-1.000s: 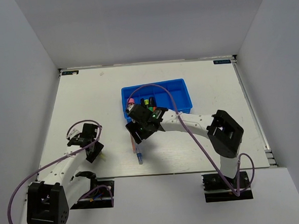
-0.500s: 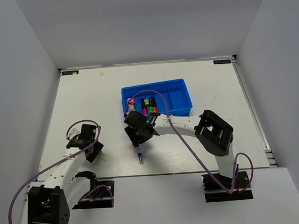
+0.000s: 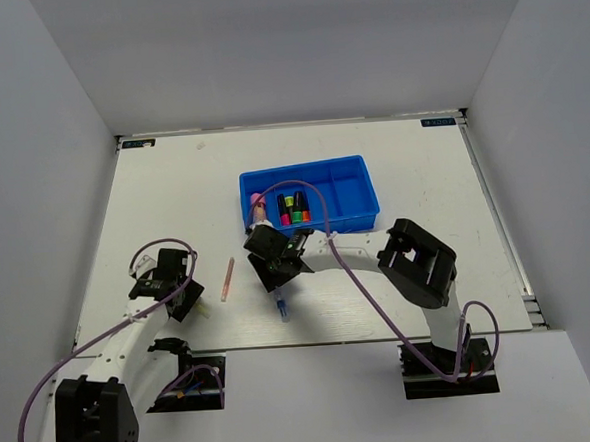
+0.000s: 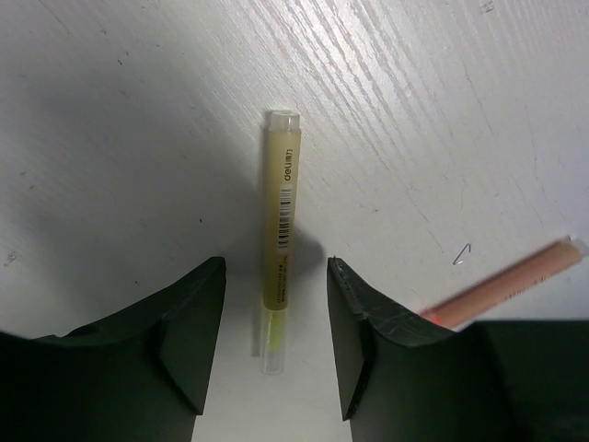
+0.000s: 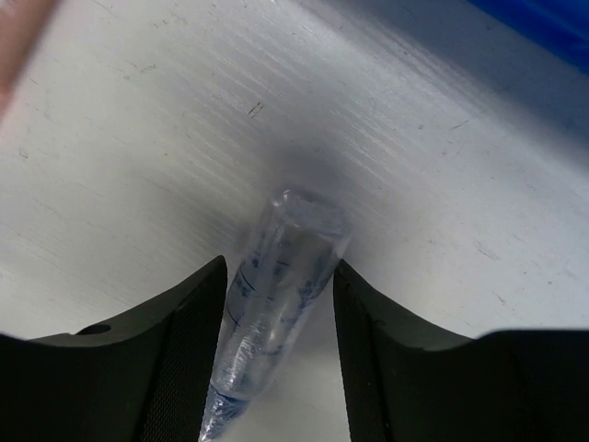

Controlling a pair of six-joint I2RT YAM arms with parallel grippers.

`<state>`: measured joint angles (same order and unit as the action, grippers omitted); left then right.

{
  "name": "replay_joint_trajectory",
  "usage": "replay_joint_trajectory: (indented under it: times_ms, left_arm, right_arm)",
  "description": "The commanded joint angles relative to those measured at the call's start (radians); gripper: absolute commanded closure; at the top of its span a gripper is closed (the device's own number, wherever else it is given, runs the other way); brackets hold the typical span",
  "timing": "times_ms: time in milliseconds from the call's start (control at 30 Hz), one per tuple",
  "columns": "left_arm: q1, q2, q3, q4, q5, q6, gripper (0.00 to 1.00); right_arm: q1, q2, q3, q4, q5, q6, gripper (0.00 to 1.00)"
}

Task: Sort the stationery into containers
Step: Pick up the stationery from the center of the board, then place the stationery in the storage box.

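The blue tray [image 3: 353, 182] stands at the table's middle back, with several highlighters [image 3: 292, 209] and a pink-ended item [image 3: 257, 199] inside. My right gripper [image 3: 274, 272] is low on the table just in front of the tray. In the right wrist view its open jaws [image 5: 276, 354] stand either side of the clear blue-tipped pen [image 5: 276, 285], whose tip [image 3: 281, 310] pokes out in the top view. My left gripper [image 3: 177, 293] is open [image 4: 276, 354] over a pale yellow stick [image 4: 279, 239] lying on the table. A pink stick [image 3: 226, 280] lies between the arms, also in the left wrist view [image 4: 502, 290].
The tray's blue corner [image 5: 543, 23] shows at the top right of the right wrist view. White walls enclose the table on the left, back and right. Purple cables loop off both arms.
My right gripper has moved down onto the clear pen. The pink stick now lies uncovered, further left. My left gripper has stayed in place and hides the yellow stick from above.
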<state>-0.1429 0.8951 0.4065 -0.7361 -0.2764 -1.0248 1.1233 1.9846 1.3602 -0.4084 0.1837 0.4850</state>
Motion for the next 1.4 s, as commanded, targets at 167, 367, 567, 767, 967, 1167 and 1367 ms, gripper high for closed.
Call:
replay_joint_trajectory:
  times_ms: [167, 367, 567, 767, 967, 1167, 1367]
  left_arm:
    - [0.016, -0.002, -0.046, -0.003, 0.042, 0.018, 0.41]
    - [0.040, 0.062, -0.034, 0.023, 0.085, 0.055, 0.41]
    - [0.040, 0.070, -0.041, 0.044, 0.098, 0.051, 0.43]
    - [0.042, 0.062, -0.044, 0.035, 0.094, 0.055, 0.43]
    - [0.045, 0.070, -0.055, 0.038, 0.098, 0.054, 0.43]
    - [0.042, 0.091, -0.057, 0.053, 0.109, 0.054, 0.43]
    - [0.043, 0.094, -0.060, 0.058, 0.117, 0.058, 0.43]
  right_arm:
    - [-0.010, 0.014, -0.064, -0.043, 0.002, -0.022, 0.74]
    - [-0.019, -0.016, -0.088, -0.036, -0.059, -0.054, 1.00]
    - [-0.031, -0.070, -0.066, -0.059, -0.153, -0.152, 1.00]
    - [-0.045, -0.165, 0.053, -0.139, -0.271, -0.296, 1.00]
    - [-0.071, -0.311, 0.135, -0.162, -0.042, -0.416, 1.00]
    - [-0.163, -0.369, 0.119, -0.014, 0.322, -0.525, 1.00]
    - [-0.312, -0.291, 0.152, 0.016, 0.347, -0.490, 1.00]
